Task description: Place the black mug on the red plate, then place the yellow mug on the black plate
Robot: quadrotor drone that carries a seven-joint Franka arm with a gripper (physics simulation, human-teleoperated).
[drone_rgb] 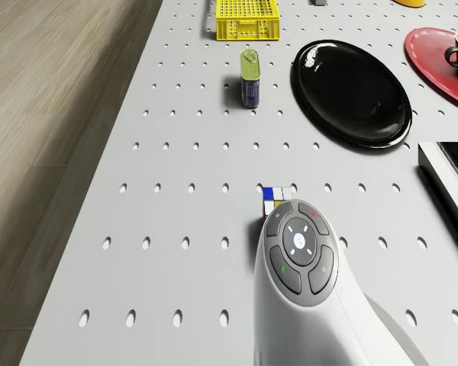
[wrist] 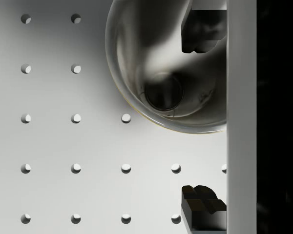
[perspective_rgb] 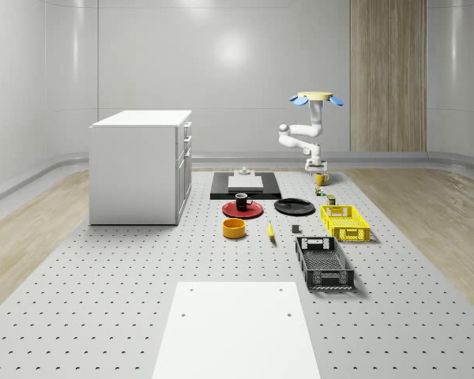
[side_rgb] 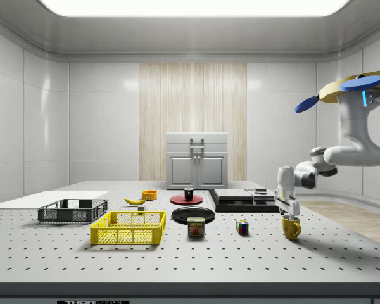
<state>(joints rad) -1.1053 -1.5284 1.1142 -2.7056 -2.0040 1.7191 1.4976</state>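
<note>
Tool (side_rgb: 289,211) spread wide, one finger inside yellow mug (side_rgb: 291,228), drone (side_rgb: 342,90) hovering above.

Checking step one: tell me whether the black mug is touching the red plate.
Touching. The side view shows the black mug standing upright on the red plate, no gap under its base.

The can (side_rgb: 196,227) bears a label that looks like "SPAM"; nothing else is readable.

mug (wrist: 156,73) interior under hand (wrist: 201,122) | fingers (wrist: 200,29) spread | perforated table (wrist: 73,146)
</note>
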